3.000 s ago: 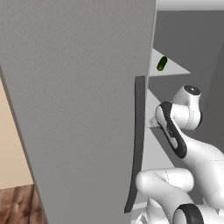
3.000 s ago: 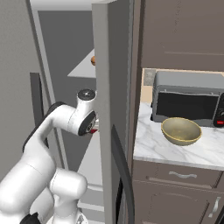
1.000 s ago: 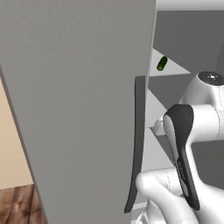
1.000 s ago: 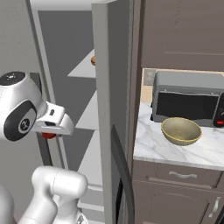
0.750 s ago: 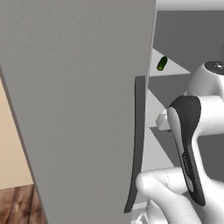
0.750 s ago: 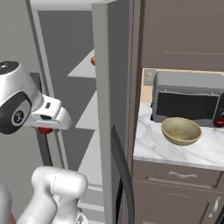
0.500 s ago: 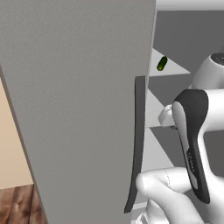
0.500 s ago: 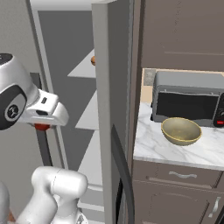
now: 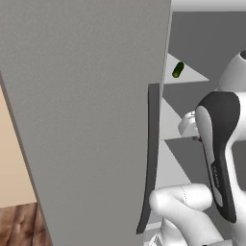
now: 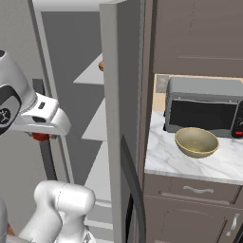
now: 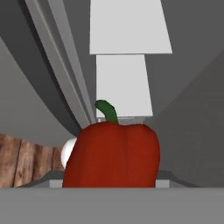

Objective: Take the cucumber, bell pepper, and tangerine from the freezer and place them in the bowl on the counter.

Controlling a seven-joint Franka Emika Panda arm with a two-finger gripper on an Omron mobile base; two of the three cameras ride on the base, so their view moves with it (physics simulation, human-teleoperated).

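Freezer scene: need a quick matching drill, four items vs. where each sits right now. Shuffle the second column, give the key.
Items:
1. cucumber
2. bell pepper
3. tangerine
4. bowl

Places:
A. on the marble counter, in front of the microwave
B. close up in front of the hand camera, green stem up
C. on an upper freezer shelf, left base view
D. at the edge of the freezer door, on an upper shelf, right base view

Pairs: 1-C, 2-B, 3-D, 4-A
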